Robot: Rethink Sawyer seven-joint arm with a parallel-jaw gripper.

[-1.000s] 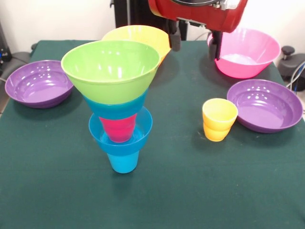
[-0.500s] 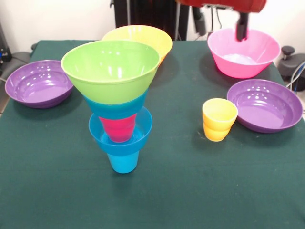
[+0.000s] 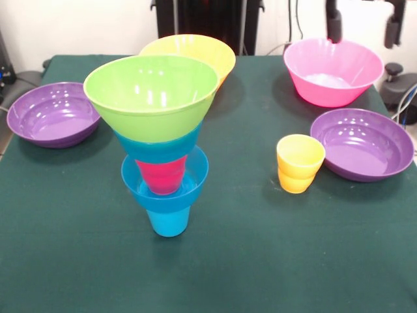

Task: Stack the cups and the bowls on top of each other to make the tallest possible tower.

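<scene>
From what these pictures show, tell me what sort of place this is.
Probably a robot lab or test bench: a table under green cloth, toy plastic bowls and cups built into a tower, and the robot's gripper hanging over the pink bowl.

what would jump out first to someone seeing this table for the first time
The tower left of centre: a blue cup lowest, then a small blue bowl holding a red cup, another blue bowl, and a wide lime green bowl on top. The yellow cup stands alone to the right, beside a purple bowl. At the top edge the claw hangs open above the pink bowl.
</scene>
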